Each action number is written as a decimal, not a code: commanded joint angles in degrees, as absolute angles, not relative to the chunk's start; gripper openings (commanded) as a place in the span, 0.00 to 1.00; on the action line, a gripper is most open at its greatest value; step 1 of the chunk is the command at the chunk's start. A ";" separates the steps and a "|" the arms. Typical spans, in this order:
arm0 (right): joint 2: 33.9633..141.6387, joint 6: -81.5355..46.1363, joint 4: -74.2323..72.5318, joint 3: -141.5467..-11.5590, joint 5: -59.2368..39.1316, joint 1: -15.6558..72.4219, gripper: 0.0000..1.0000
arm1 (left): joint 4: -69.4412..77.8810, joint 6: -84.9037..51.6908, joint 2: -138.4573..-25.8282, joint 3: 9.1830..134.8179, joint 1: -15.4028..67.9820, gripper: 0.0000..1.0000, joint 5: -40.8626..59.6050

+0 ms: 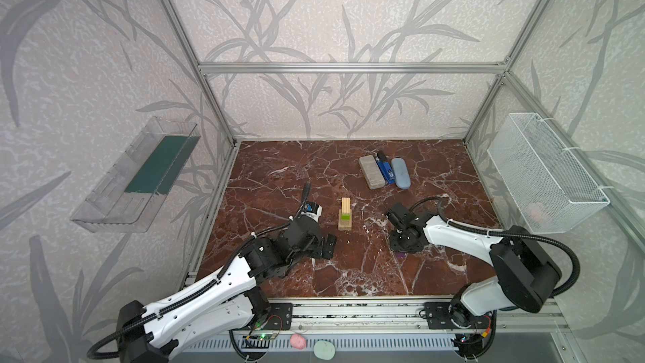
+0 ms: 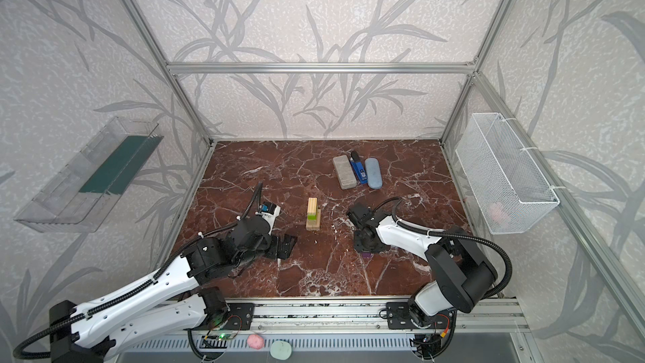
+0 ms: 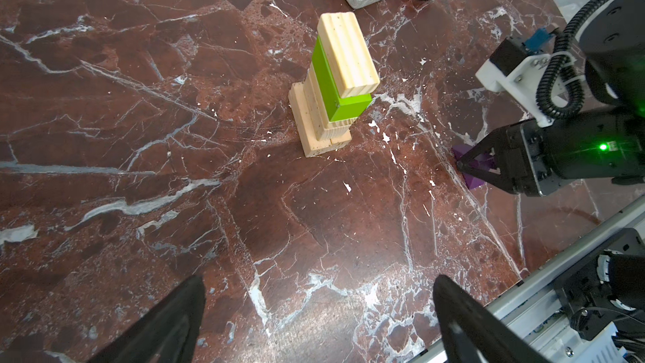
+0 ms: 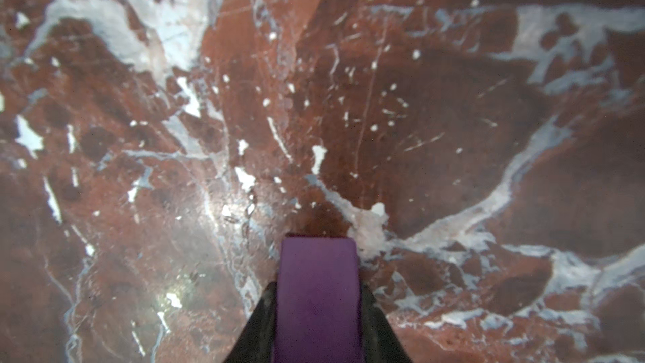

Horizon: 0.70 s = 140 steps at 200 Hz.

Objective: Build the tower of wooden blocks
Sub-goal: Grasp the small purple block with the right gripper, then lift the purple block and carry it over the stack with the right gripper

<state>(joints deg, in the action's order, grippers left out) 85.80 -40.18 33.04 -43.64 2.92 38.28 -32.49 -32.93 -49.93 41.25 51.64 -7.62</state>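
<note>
**Right gripper clamped on the purple block; tower stands to its left.**

We read the right gripper [image 4: 317,289] as closed across the narrow width of the purple block [image 4: 318,267]. A finger lies against each long flank, and the block appears to rest on the marble-patterned tabletop [image 1: 279,176]. In both top views the tower [image 1: 345,217] stands well apart to the left of this gripper, between the two arms. Its top pale plank [image 3: 349,54] lies lengthwise over the lime-green block [image 3: 326,78], long axis running front to back. The left gripper [image 3: 319,281], jaws wide apart and empty, is nearer the tower. We judge that placement nevertheless falls to the right arm.
</note>
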 commanded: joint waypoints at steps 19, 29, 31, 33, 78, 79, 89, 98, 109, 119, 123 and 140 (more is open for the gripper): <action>83.70 -37.87 35.91 -47.69 2.54 38.73 0.26 | -33.84 -32.51 -48.42 43.27 51.41 0.99 -9.28; 83.28 -37.49 36.94 -48.90 2.55 38.67 0.26 | -33.70 -32.43 -47.71 42.74 51.31 1.00 -9.91; 83.20 -37.45 37.34 -49.07 2.55 38.72 0.25 | -33.78 -32.43 -47.52 42.63 51.26 0.99 -10.10; 83.11 -37.38 37.57 -49.47 2.48 38.68 0.26 | -33.89 -32.39 -47.43 42.63 51.22 0.99 -10.15; 81.34 -37.00 42.16 -56.25 1.23 38.67 0.26 | -35.90 -32.96 -45.13 42.98 50.49 1.00 -10.70; 81.36 -36.96 42.22 -56.43 1.23 38.72 0.26 | -35.92 -32.96 -45.06 42.98 50.47 1.00 -10.76; 81.59 -36.99 43.19 -58.55 0.77 38.67 0.25 | -36.26 -33.04 -44.69 42.91 50.23 0.99 -11.10; 82.13 -35.00 43.54 -60.78 -0.70 38.67 0.24 | -36.79 -33.22 -44.37 42.90 49.95 0.99 -11.48; 83.30 -33.84 44.40 -64.25 -1.66 38.80 0.23 | -36.94 -33.13 -44.02 42.41 49.39 1.00 -11.73; 84.61 -33.67 46.30 -67.84 -1.09 38.93 0.23 | -37.06 -33.25 -43.64 41.97 48.52 0.99 -11.70; 85.25 -33.66 47.02 -69.31 -1.06 39.00 0.22 | -36.96 -33.35 -43.50 41.78 48.02 1.00 -11.55; 87.81 -34.29 49.53 -75.10 -0.64 39.50 0.22 | -35.99 -33.53 -42.98 41.24 46.19 0.99 -10.04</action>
<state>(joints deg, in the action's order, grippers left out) 84.93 -35.24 44.56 -68.18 -0.43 38.70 -35.59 -33.12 -44.18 41.80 48.25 -10.00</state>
